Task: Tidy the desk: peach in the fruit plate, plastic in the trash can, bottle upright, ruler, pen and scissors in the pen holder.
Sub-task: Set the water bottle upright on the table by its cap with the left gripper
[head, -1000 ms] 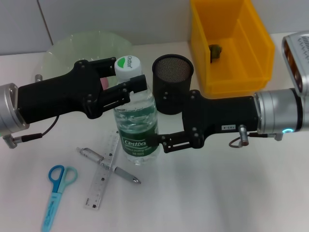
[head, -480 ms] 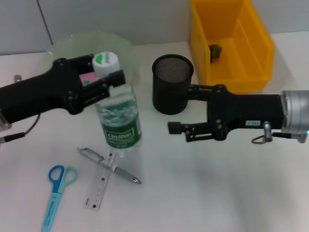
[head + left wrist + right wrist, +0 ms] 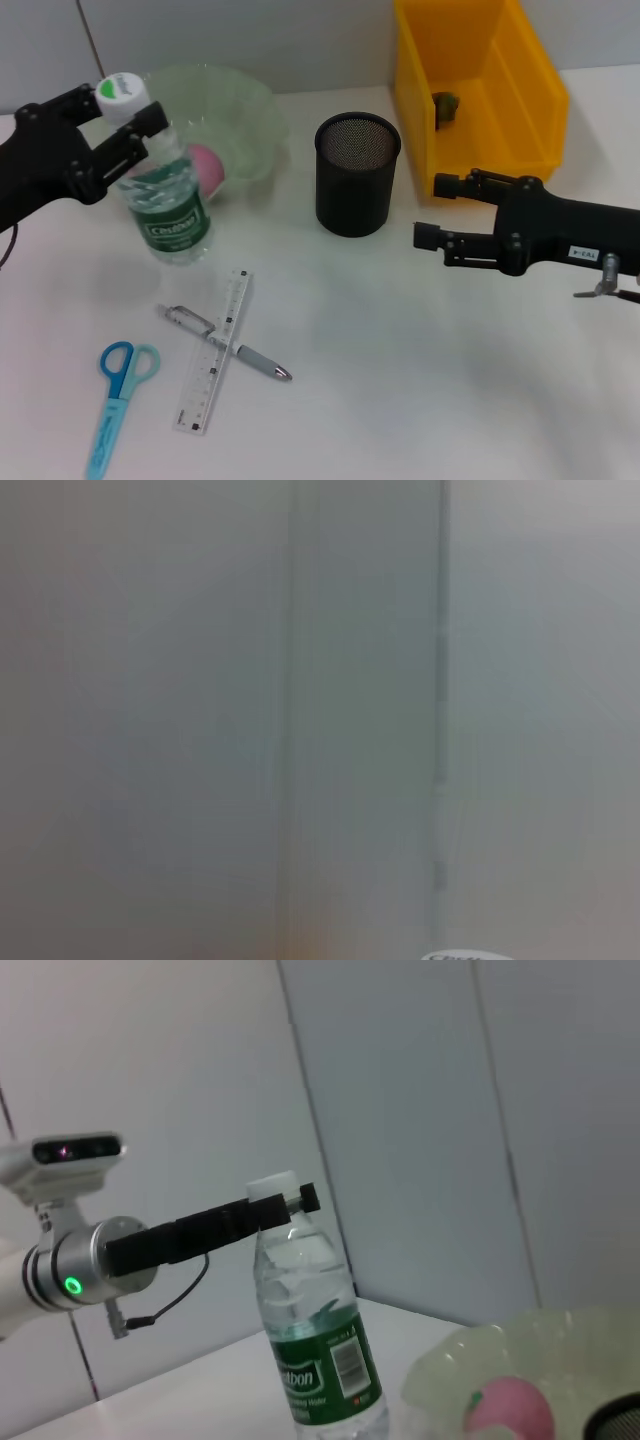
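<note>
A: Bottle (image 3: 165, 195) is shown held above the desk (image 3: 420, 380) just in front of the fruit plate (image 3: 245, 110), its long axis near vertical with a slight tilt. How is it held?

B: The neck, just under the white cap (image 3: 122, 93), is clamped between the fingers of the left gripper (image 3: 120, 125). The grip is confirmed in the right wrist view, though the base is cut off by the picture's lower edge.

A: And the right gripper (image 3: 440, 212)?

B: Its fingers are seen spread wide and empty, well apart from the bottle, beside the yellow bin (image 3: 480, 90) and the pen holder (image 3: 357, 172).

A: Which relation governs the coming move?

B: The neck lies between the left fingers, so release is judged to call for a level opening; a sideways drag could topple the bottle. The peach (image 3: 205, 165) is already seen in the plate.
</note>
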Controlling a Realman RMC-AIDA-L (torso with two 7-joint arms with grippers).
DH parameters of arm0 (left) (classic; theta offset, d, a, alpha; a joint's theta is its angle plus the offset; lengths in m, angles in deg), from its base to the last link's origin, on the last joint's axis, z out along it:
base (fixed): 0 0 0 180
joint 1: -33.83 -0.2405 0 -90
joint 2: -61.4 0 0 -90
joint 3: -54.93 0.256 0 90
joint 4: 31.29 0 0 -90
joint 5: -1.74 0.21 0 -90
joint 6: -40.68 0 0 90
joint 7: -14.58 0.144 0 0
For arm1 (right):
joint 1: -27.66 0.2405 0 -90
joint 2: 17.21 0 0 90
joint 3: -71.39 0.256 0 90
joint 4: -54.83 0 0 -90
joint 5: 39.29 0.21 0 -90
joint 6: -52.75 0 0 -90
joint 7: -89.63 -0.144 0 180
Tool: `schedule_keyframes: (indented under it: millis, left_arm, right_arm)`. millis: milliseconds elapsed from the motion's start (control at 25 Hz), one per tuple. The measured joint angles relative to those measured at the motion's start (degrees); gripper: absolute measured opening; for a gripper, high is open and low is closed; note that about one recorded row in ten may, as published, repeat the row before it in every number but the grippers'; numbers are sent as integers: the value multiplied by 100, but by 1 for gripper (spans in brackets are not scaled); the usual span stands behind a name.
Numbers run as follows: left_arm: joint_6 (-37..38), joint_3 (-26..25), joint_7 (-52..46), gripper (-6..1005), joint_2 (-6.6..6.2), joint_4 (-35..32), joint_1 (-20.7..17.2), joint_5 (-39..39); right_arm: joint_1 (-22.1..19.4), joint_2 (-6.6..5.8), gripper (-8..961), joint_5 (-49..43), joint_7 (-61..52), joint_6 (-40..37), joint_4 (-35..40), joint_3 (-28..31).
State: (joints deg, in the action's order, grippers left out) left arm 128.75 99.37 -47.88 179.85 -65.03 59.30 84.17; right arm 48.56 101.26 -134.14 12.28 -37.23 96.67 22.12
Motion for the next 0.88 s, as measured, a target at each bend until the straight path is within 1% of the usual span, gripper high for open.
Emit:
schedule_keyframes:
  millis: [80, 200, 360, 600, 760, 800, 880]
  left_arm:
    - [-71, -60, 116, 447, 3, 126, 16, -39]
    - [-335, -181, 613, 447, -6, 639, 90, -278]
    - [-545, -188, 870, 447, 13, 737, 99, -311]
    - [-865, -184, 1295, 448, 21, 1050, 132, -445]
    - [-975, -183, 1470, 448, 27, 1174, 153, -489]
    - [-1040, -182, 1606, 448, 27, 1299, 193, -521]
    - [-1040, -182, 1606, 449, 27, 1299, 193, -521]
  right_arm:
    - [-44, -3, 825, -5, 7, 15, -26, 71]
    - [-91, -3, 825, -11, 10, 71, -29, 130]
    - [-99, -1, 825, -22, 12, 125, -31, 140]
    - [-74, 5, 826, -73, 16, 174, -35, 144]
    - [-66, 7, 826, -77, 17, 207, -35, 146]
    - [-64, 5, 826, -82, 18, 214, -35, 147]
    - [-63, 4, 826, -83, 18, 216, -36, 147]
